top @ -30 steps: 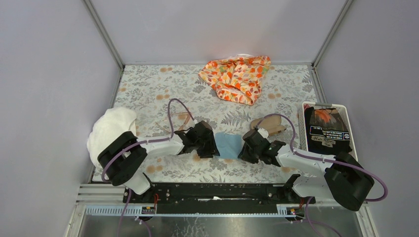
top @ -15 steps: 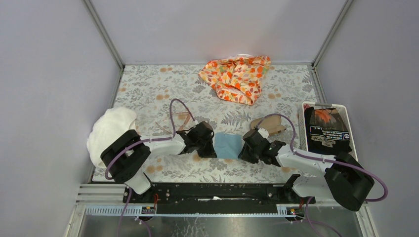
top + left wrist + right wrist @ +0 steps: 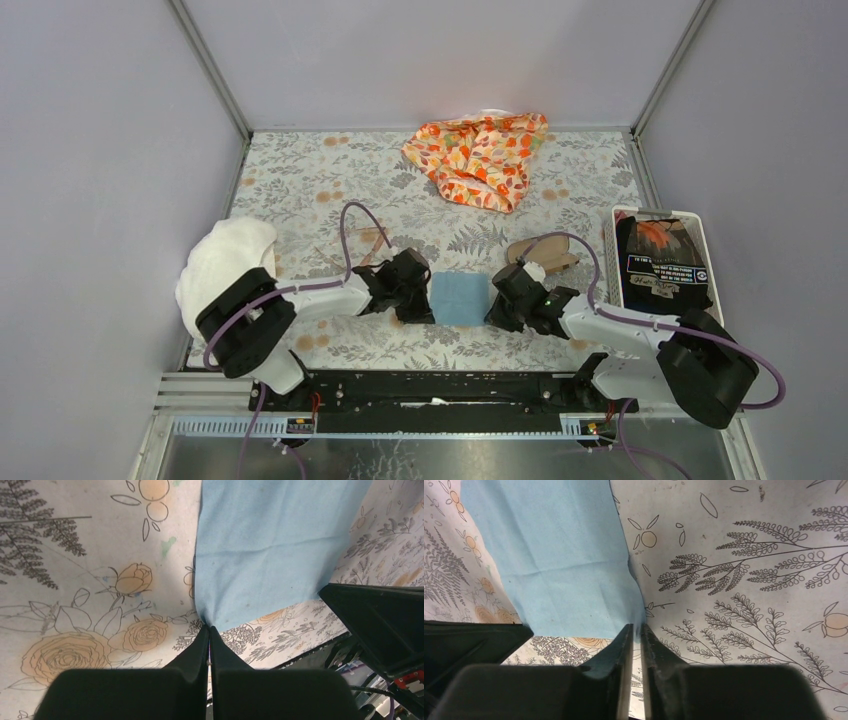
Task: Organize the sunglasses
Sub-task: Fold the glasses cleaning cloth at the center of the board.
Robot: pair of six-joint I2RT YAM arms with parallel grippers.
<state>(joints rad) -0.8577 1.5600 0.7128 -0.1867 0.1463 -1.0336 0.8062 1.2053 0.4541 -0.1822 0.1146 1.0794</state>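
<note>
A small blue cloth (image 3: 460, 298) lies flat on the floral table between my two grippers. My left gripper (image 3: 424, 304) is shut on its near left corner; in the left wrist view the fingertips (image 3: 208, 627) pinch the cloth (image 3: 270, 535) where it puckers. My right gripper (image 3: 497, 304) holds the near right corner, its jaws (image 3: 636, 626) drawn in to a thin slit with the cloth (image 3: 559, 560) edge between them. The sunglasses (image 3: 352, 252), faint orange-pink, lie on the table behind the left arm, partly crossed by its cable.
A brown oblong case (image 3: 543, 253) lies just behind the right gripper. A white basket (image 3: 612, 262) with a dark packet stands at the right edge. An orange patterned fabric (image 3: 480, 155) is at the back, and a white towel (image 3: 222, 262) at the left edge.
The left gripper shut on the cloth's corner. The right jaws narrowed onto the other corner. The cloth now lies wider and flatter between them.
</note>
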